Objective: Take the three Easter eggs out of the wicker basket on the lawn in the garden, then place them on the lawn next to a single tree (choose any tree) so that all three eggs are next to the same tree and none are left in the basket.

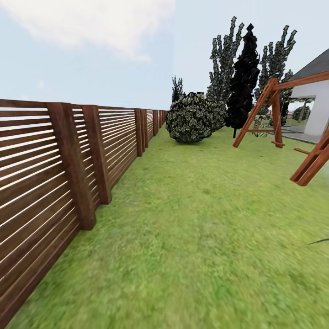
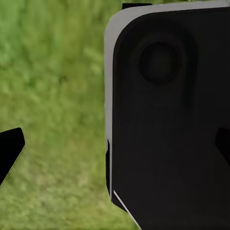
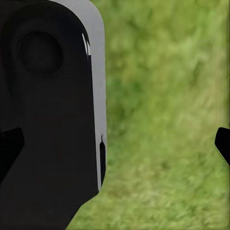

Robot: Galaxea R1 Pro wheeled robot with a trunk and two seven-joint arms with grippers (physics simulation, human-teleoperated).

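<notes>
Across the head view: lawn (image 1: pixel 196 237), mottled green, running from the foreground to the far end of the garden. Fence (image 1: pixel 59 173), brown horizontal slats, along the left side and receding. Swing frame (image 1: pixel 274 114), red-brown timber, at right on the grass; part of a white house (image 1: pixel 315 105) behind it. Black tree (image 1: pixel 244 87) and grey-green trees (image 1: pixel 224 64) at the far end; a round bush (image 1: pixel 192 118) in front of them. Basket and eggs: not found in these pictures, so their place cannot be given. Step in hand, by judgement: travel and search. To do it well, turn the head and base slowly until the basket comes into sight, keep off the fence posts and the swing legs, and hold both arms tucked while rolling. Wrist views add what the head view lacks: blurred grass directly under each arm, and a dark body panel with a pale edge (image 2: pixel 167 120), (image 3: pixel 48 115) close to each camera. Left gripper (image 2: pixel 120 148): dark fingertips (image 2: pixel 10 148) at opposite edges of its picture, fingers apart, nothing between them. Right gripper (image 3: pixel 117 143): likewise, fingertips (image 3: pixel 223 143) at the picture's edges, fingers apart and empty. Head view alone gives the layout of the yard.
</notes>
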